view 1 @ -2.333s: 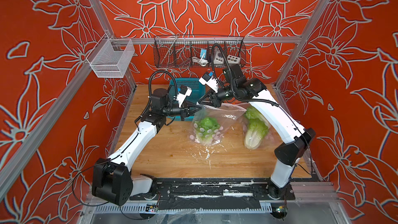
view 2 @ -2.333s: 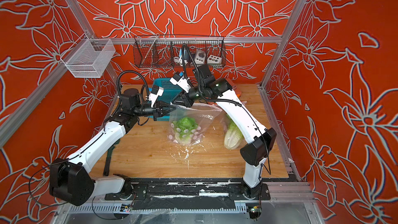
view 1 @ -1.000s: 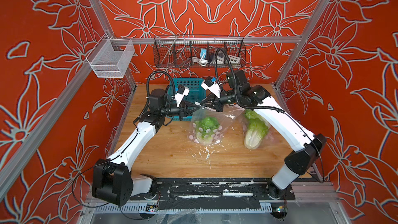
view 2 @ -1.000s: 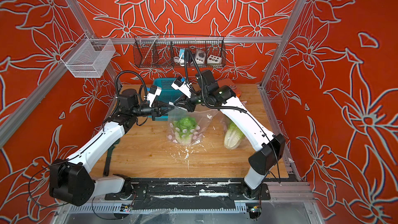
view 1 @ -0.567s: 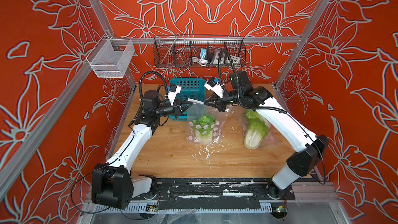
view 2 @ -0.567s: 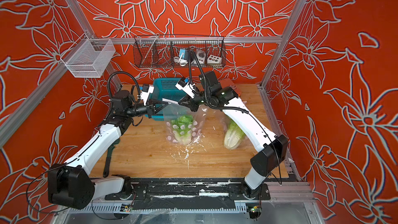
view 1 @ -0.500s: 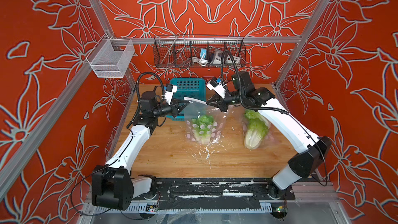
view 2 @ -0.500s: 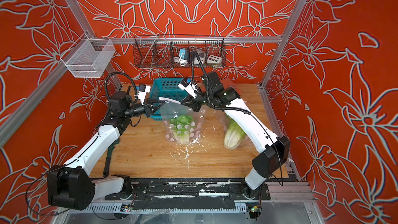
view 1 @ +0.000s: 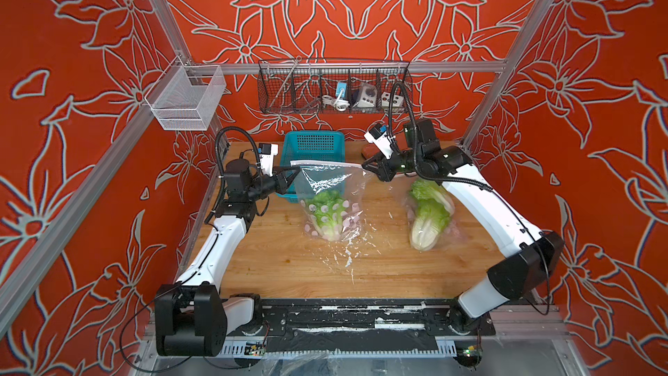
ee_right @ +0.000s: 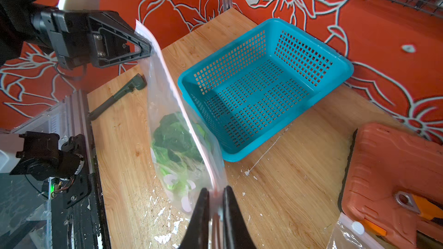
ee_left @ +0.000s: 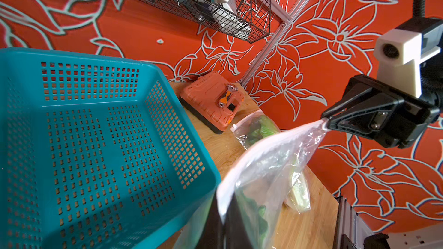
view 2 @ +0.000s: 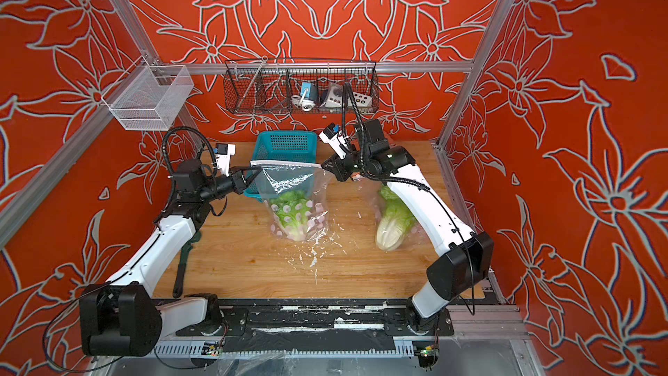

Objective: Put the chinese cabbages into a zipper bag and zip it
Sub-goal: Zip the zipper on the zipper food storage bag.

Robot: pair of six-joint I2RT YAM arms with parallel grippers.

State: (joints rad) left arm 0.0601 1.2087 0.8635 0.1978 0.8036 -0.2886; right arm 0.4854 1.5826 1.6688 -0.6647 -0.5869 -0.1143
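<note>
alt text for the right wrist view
A clear zipper bag holding a green chinese cabbage hangs stretched between the right claw, shut on one top corner, and the left claw, shut on the other. Beside it a teal basket and an orange case sit on the wooden table.

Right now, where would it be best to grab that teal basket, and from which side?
Probably the far rim of the teal basket, from straight above: its wall is thin and upright, so jaws can straddle it, while the hanging zipper bag crowds the near side.
</note>
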